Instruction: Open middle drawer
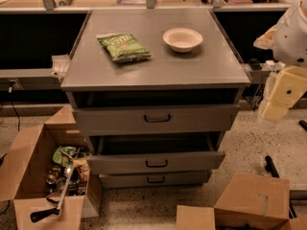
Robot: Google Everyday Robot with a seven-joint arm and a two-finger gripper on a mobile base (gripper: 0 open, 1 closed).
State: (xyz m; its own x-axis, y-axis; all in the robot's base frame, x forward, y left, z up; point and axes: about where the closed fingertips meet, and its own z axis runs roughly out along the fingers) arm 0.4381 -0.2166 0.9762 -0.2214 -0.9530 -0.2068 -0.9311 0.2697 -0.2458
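The grey cabinet [153,71] has three drawers. The middle drawer [192,161], with a small dark loop handle [157,164] at its centre, stands pulled out towards me, and its dark inside shows behind the front. The taller top drawer [201,119] is out a little, with a dark gap above it. The thin lowest drawer [182,178] sits further back. My gripper [277,104], a pale yellowish piece below the white arm [292,32], hangs at the right of the cabinet, apart from all drawers and level with the top drawer.
A green chip bag [124,47] and a white bowl [182,39] lie on the cabinet top. An open cardboard box [29,162] with cans and a long utensil stands on the floor at left. More cardboard boxes [249,200] stand at the front right.
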